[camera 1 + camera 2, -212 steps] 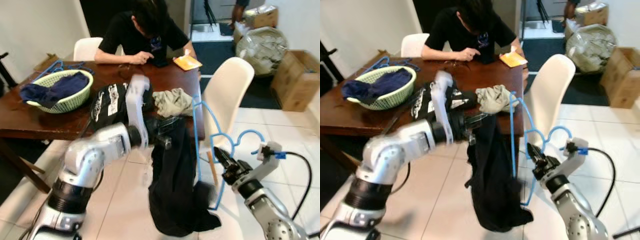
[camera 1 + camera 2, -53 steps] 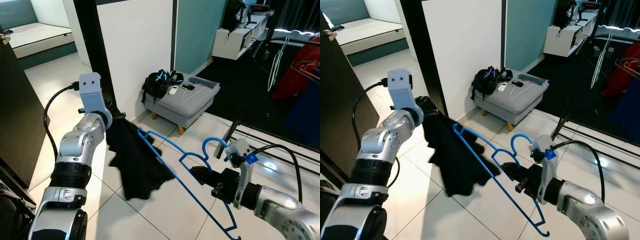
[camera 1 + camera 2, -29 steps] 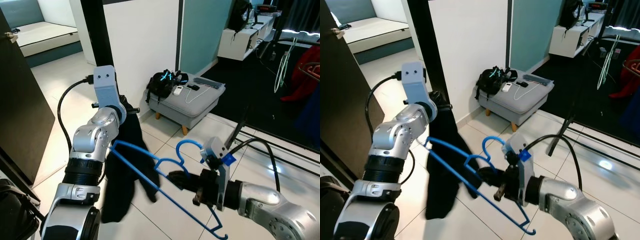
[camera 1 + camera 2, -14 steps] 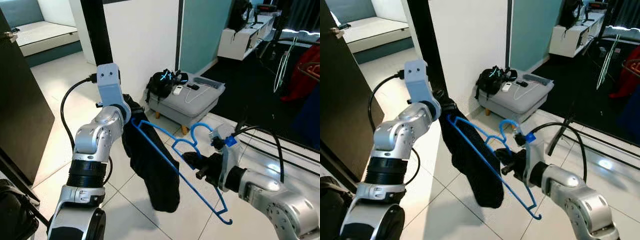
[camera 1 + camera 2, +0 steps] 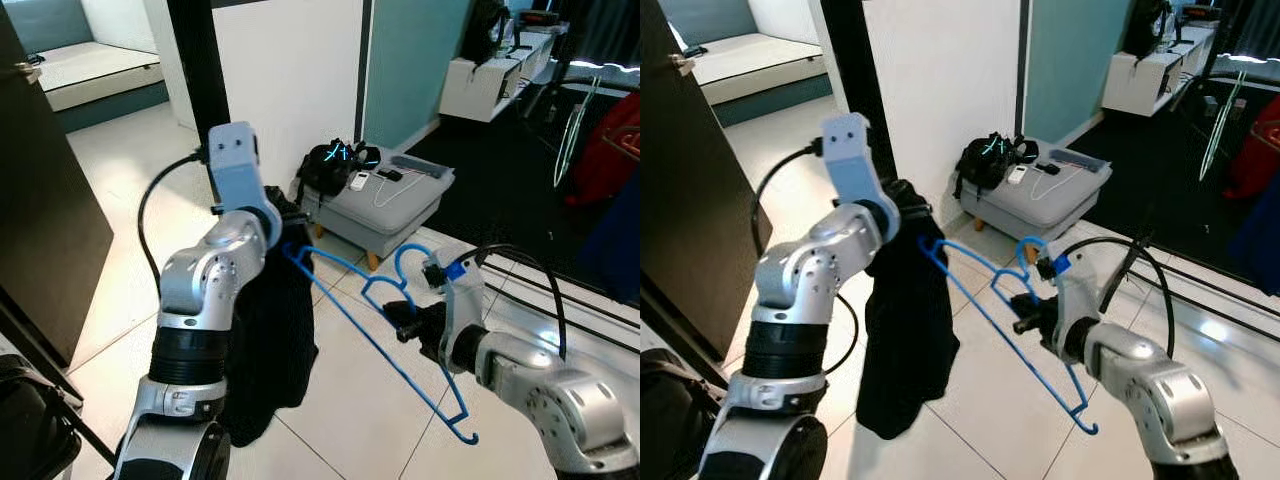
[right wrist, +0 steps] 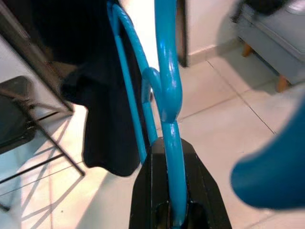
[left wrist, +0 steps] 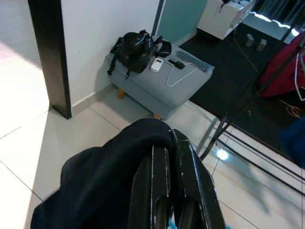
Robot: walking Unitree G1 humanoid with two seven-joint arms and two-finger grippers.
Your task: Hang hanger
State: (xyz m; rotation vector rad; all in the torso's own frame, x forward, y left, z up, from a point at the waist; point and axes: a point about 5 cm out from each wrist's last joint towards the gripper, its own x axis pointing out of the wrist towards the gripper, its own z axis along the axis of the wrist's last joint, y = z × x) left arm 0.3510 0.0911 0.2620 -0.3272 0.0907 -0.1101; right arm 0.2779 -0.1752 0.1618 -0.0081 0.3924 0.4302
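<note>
A blue plastic hanger (image 5: 372, 330) slants across the middle, its hook (image 5: 412, 262) pointing up. My right gripper (image 5: 403, 322) is shut on it just below the hook, and the right wrist view has the blue bar (image 6: 167, 95) running between the black fingers (image 6: 147, 200). The hanger's far end reaches my raised left gripper (image 5: 287, 213). That gripper is shut on a black garment (image 5: 262, 345), which hangs straight down beside the left arm. In the left wrist view the cloth (image 7: 107, 179) drapes over the closed fingers (image 7: 190, 191).
A grey footstool (image 5: 392, 197) carrying a black backpack (image 5: 330, 165) and a remote stands by the white wall. A black pillar (image 5: 195, 70) rises behind my left arm. A dark door (image 5: 40, 230) is at the left. A clothes rack with a red garment (image 5: 605, 140) is at the right.
The black garment has swung back from along the hanger and now hangs straight under my left gripper. The left arm has shifted slightly right. My right gripper keeps its hold on the hanger.
</note>
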